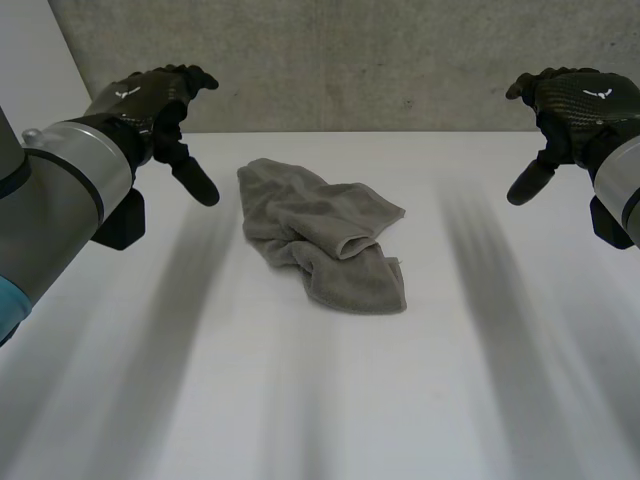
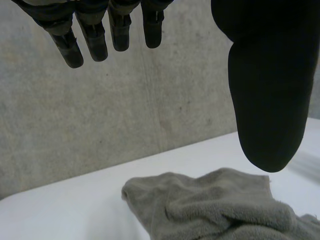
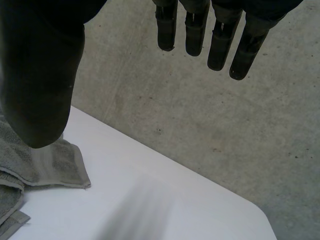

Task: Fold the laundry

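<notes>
towel [image 1: 322,236] crumpled, long axis diagonal from far-left toward near-right

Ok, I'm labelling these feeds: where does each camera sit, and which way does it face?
Head: behind the arms, looking down on the crumpled grey terry towel; left hand and right hand show.
Left wrist: on that wrist, facing the grey concrete wall; own fingers show.
Right wrist: likewise, own fingers.
Shared: all see the towel.

Plain grey towel [image 1: 325,235], white table [image 1: 400,400], mottled grey wall [image 1: 380,60], black hands.
</notes>
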### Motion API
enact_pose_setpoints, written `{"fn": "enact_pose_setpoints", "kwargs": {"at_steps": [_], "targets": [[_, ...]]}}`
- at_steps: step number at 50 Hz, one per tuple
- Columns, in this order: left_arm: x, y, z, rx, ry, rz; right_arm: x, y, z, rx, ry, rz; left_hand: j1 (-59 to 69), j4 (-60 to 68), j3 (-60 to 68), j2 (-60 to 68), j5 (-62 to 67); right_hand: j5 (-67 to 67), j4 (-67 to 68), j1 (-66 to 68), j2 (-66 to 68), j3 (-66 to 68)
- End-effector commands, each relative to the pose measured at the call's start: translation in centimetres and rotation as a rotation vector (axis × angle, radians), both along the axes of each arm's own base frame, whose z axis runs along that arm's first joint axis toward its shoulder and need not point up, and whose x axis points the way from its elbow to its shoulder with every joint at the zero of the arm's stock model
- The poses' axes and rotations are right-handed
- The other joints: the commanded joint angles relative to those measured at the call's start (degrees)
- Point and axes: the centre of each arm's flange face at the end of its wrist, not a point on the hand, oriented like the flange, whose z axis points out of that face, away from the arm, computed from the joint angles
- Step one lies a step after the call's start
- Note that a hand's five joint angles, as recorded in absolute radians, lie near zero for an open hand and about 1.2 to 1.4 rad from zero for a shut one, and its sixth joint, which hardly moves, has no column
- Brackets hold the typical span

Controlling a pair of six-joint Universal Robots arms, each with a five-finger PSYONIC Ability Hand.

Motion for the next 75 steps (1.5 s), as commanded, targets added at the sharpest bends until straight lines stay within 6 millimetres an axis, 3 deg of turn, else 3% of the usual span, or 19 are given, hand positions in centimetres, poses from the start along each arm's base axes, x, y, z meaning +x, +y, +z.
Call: {"fn": "enact_pose_setpoints", "kwargs": {"at_steps": [1,10,15,18,23,31,34,37,39,42,45,47,52,56,58,64,66,71,75], "targets": [[-0.2,-0.3,-0.9,0.034,-0.020,0.000,0.3,-0.3,-0.3,0.002,0.003,0.013,0.31,0.69,0.72,0.58,-1.30,-3.65,-5.08,-3.26,-7.83,-3.96],[-0.4,-0.5,-1.6,0.034,-0.022,-0.011,0.3,-0.4,-0.4,0.000,0.013,0.023,1.65,2.04,2.06,1.93,0.04,-3.65,-5.08,-3.26,-7.83,-3.96],[-2.2,-3.0,-4.3,0.015,-0.014,-0.031,0.3,-0.4,-0.4,-0.003,0.016,0.024,4.34,4.73,4.75,4.62,2.73,-3.65,-5.08,-3.26,-7.83,-3.96],[-4.1,-5.1,-6.5,-0.020,-0.020,-0.076,0.4,-0.5,-0.6,0.002,0.018,0.025,10.06,10.45,10.47,10.34,8.45,-3.65,-5.08,-3.26,-7.83,-3.96],[-8.0,-8.3,-13.0,-0.054,-0.098,-0.241,0.4,-0.4,-0.9,0.011,0.022,0.028,14.08,14.47,14.50,14.36,12.48,-3.65,-5.08,-3.26,-7.83,-3.96],[-9.7,-10.4,-18.7,-0.058,-0.195,-0.302,0.6,-0.4,-1.8,0.032,0.054,0.057,17.46,17.85,17.87,17.74,15.85,-3.65,-5.08,-3.26,-7.83,-3.96],[-9.8,-10.6,-19.3,-0.062,-0.206,-0.304,0.6,-0.4,-1.9,0.030,0.065,0.056,18.81,19.19,19.22,19.08,17.20,-3.65,-5.08,-3.26,-7.83,-3.96],[-10.0,-10.9,-19.6,-0.073,-0.215,-0.302,0.6,-0.4,-1.9,0.030,0.070,0.057,37.65,38.03,38.06,37.92,36.04,-3.65,-5.08,-3.26,-7.83,-3.96],[-9.9,-11.1,-19.1,-0.083,-0.212,-0.290,0.6,-0.5,-2.0,0.032,0.070,0.057,69.63,70.02,70.04,69.91,68.02,-3.65,-5.08,-3.26,-7.83,-3.96],[-9.9,-11.0,-18.7,-0.083,-0.210,-0.285,0.7,-0.6,-2.6,0.045,0.078,0.058,69.75,70.14,70.17,70.03,68.15,-3.65,-5.08,-3.26,-7.83,-3.96],[-9.7,-9.9,-16.3,-0.084,-0.210,-0.264,0.7,-0.7,-2.8,0.050,0.087,0.060,69.75,70.14,70.17,70.03,68.15,-3.65,-5.08,-3.26,-7.83,-3.96],[-7.6,-8.4,-13.1,-0.048,-0.220,-0.146,0.7,-0.8,-3.3,0.057,0.108,0.063,69.75,70.14,70.17,70.03,68.15,-3.65,-5.08,-3.26,-7.83,-3.96],[-3.3,-5.4,-9.4,0.036,-0.127,0.084,1.0,-0.8,-3.8,0.059,0.156,0.083,69.75,70.14,70.17,70.03,68.15,-3.65,-5.08,-3.26,-7.83,-3.96],[-0.5,-2.4,-8.8,0.107,-0.066,0.146,1.2,-0.7,-4.1,0.064,0.190,0.111,69.75,70.14,70.17,70.03,68.15,-3.65,-5.08,-3.26,-7.83,-3.96],[1.9,0.8,-9.9,0.186,-0.080,0.144,1.4,-0.5,-4.2,0.059,0.203,0.129,69.75,70.14,70.17,70.03,68.15,-3.65,-5.08,-3.26,-7.83,-3.96],[3.5,5.5,-11.4,0.266,-0.125,0.029,2.6,0.3,-4.3,0.047,0.229,0.195,69.75,70.14,70.17,70.03,68.15,-3.65,-5.08,-3.26,-7.83,-3.96],[3.9,8.0,-11.6,0.269,-0.144,-0.071,3.2,0.7,-4.6,0.053,0.233,0.216,20.90,21.29,21.31,21.18,19.29,-3.65,-5.08,-3.26,-7.83,-3.96],[4.1,9.4,-11.2,0.229,-0.195,-0.141,4.0,1.6,-4.9,0.059,0.239,0.248,3.87,4.26,4.29,4.15,2.27,-3.65,-5.08,-3.26,-7.83,-3.96],[3.8,9.1,-10.4,0.175,-0.226,-0.160,4.2,2.0,-5.1,0.068,0.242,0.261,3.84,4.22,4.25,4.11,2.23,-3.65,-5.08,-3.26,-7.83,-3.96]]}}
